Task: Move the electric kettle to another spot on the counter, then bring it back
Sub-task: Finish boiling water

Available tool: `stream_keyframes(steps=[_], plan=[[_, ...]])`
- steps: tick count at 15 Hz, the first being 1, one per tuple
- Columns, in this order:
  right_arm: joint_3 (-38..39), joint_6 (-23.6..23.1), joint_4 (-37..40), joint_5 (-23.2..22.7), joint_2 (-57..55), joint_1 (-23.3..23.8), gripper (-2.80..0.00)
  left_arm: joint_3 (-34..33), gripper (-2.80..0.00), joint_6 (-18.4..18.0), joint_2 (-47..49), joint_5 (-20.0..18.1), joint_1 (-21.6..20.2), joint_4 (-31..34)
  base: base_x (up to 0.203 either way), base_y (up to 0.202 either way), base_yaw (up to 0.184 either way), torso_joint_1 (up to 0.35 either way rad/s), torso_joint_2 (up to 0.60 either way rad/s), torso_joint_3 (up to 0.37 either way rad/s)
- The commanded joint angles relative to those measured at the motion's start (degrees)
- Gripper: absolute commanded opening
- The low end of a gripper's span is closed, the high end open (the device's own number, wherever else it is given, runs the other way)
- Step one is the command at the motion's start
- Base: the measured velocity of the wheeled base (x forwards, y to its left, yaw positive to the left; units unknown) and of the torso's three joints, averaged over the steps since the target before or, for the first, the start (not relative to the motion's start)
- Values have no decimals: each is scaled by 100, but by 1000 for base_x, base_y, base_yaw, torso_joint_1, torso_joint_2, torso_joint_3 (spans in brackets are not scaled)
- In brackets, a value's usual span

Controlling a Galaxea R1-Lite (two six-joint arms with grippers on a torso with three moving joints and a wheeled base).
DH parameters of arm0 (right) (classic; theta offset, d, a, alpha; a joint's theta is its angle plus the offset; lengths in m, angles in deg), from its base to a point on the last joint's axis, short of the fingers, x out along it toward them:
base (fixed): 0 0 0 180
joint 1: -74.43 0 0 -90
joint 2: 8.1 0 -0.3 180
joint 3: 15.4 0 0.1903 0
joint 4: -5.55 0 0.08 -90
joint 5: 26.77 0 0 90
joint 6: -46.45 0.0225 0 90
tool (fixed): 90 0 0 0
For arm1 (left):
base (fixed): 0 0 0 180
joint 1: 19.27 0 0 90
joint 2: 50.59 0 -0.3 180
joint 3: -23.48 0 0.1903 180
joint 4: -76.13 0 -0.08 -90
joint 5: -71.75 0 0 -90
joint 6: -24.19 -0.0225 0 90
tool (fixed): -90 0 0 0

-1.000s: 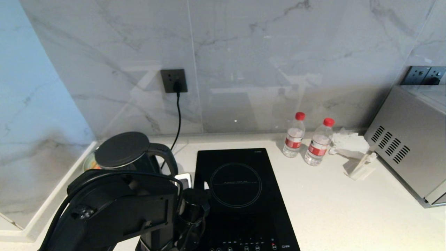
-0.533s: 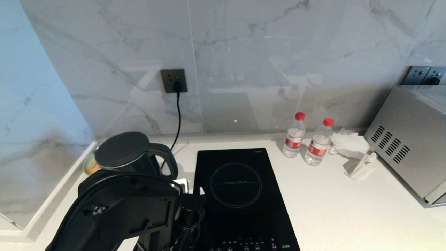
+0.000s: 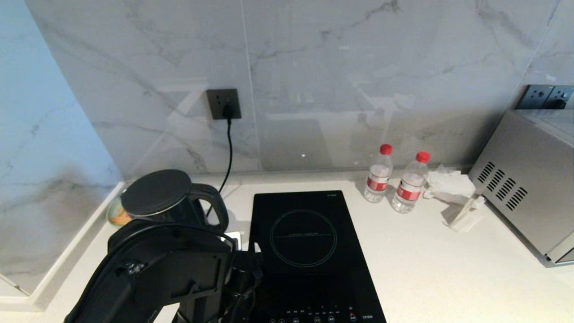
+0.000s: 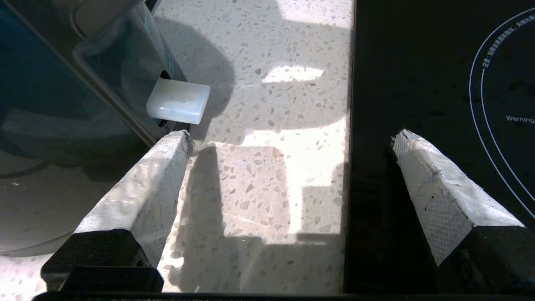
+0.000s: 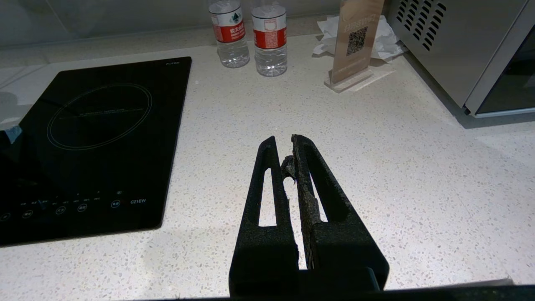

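A kitchen, perhaps in a hotel room or rented flat. A speckled white counter [image 3: 448,269] carries a black glass hob [image 3: 309,255] at 6 o'clock, a kettle [image 3: 166,199] at 9 o'clock plugged into a wall socket [image 3: 223,103], two water bottles [image 3: 379,175] and a card stand with a QR code [image 5: 355,42] at 2 o'clock, and a steel oven [image 3: 529,179] at 3 o'clock. Grey-veined marble panels [image 3: 314,67] line the walls.
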Motion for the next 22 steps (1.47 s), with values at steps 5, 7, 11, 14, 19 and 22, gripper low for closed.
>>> stream_keyframes(steps=[5, 7, 11, 14, 19, 22], plan=[[0, 2, 0, -4, 2, 0, -280, 165, 0, 13, -14, 32, 130, -51, 0, 0, 0, 0, 0, 0], [0, -3, 0, 2, 2, 0, -280, 191, 0, 13, -22, 42, 157, -51, 0, 0, 0, 0, 0, 0], [0, -2, 0, 2, 2, 0, -280, 227, 0, -4, -66, 94, 140, -51, 0, 0, 0, 0, 0, 0], [0, 6, 0, 0, 2, 0, -280, 236, 0, -13, -75, 103, 131, -51, 0, 0, 0, 0, 0, 0], [0, 6, 0, 2, 2, 0, -280, -92, 0, 19, -26, 79, 257, -51, 0, 0, 0, 0, 0, 0], [0, 6, 0, 2, 2, -8, -280, -409, 0, 23, -56, 31, 521, -51, 0, 0, 0, 0, 0, 0]])
